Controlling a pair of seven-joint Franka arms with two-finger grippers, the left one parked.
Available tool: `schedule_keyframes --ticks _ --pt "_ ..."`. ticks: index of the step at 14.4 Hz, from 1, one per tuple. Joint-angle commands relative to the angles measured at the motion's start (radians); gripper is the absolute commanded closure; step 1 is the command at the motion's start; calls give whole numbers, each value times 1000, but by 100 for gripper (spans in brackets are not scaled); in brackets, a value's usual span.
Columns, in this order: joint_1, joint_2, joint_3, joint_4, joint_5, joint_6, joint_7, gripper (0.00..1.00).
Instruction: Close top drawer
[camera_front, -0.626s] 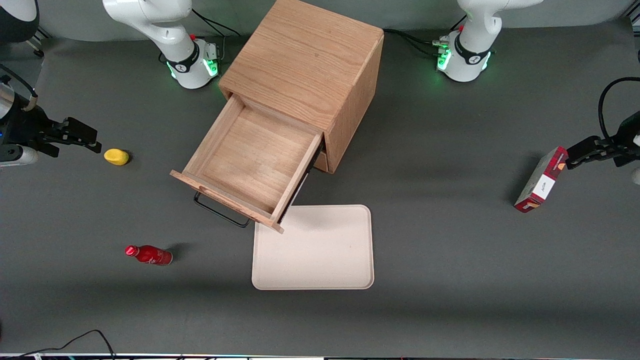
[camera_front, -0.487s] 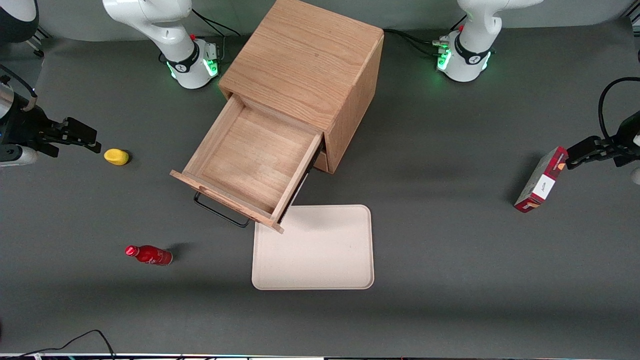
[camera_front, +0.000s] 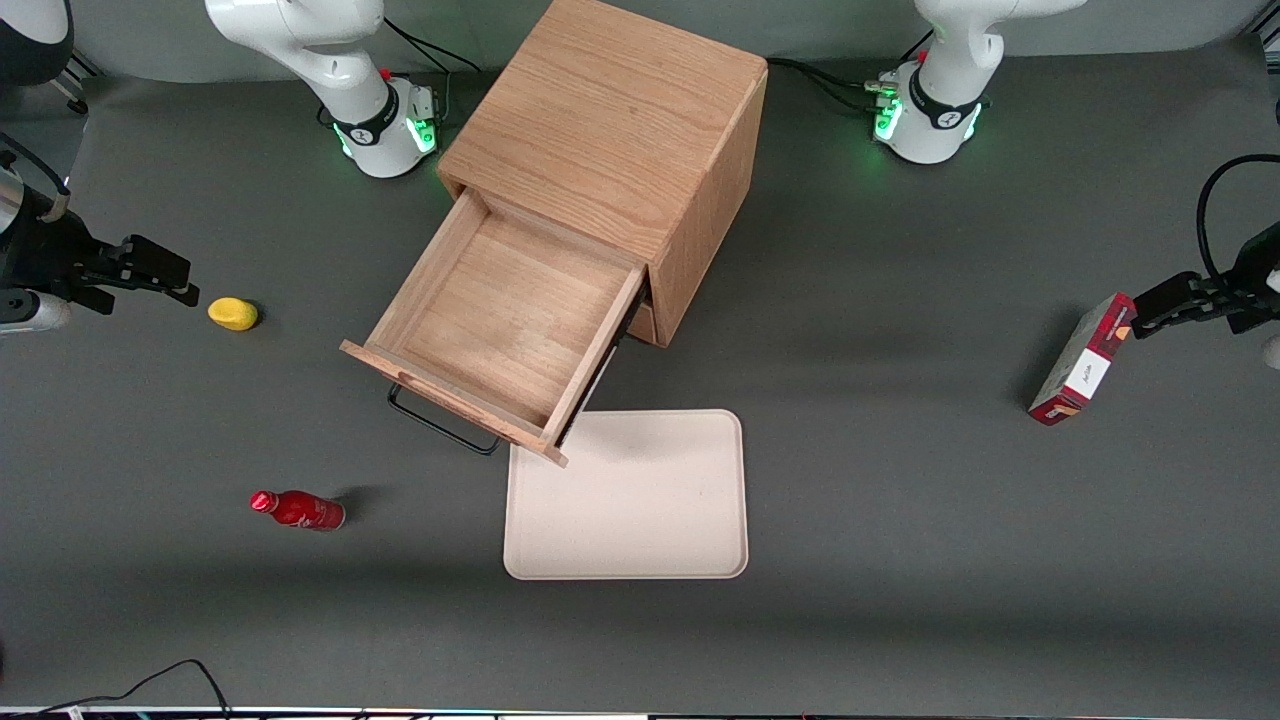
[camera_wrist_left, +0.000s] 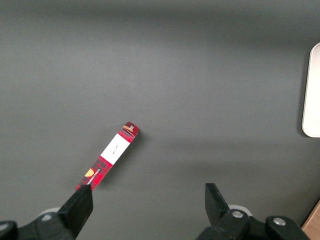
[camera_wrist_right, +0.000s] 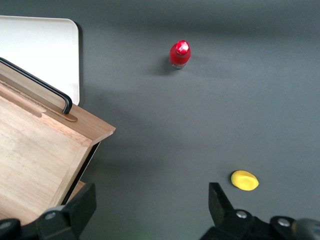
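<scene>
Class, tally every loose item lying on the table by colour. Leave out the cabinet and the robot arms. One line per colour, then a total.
Red: 2, the bottle and the checked carton
Yellow: 1, the small rounded object, near the working arm's gripper
Cream: 1, the tray in front of the open top drawer
Total: 4

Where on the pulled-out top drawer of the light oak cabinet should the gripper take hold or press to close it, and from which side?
Best contact is the top drawer's front panel at its black wire bar handle, approached from in front, nearer the camera, pushing toward the light oak cabinet. The drawer is fully extended, the handle stands proud. The open gripper hovers toward the working arm's end, near the yellow object.
</scene>
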Motion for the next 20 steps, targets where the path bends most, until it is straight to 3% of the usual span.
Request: schedule_keyframes --ticks 1,9,12,17,20 --pt "2 13 -5 24 -7 -13 -12 0" --pt "15 103 -17 120 5 -10 -14 0" --pt "16 195 -17 218 61 -10 -12 0" --pt "73 293 -16 301 74 16 1 0" --pt "74 303 -5 300 145 26 -28 0"
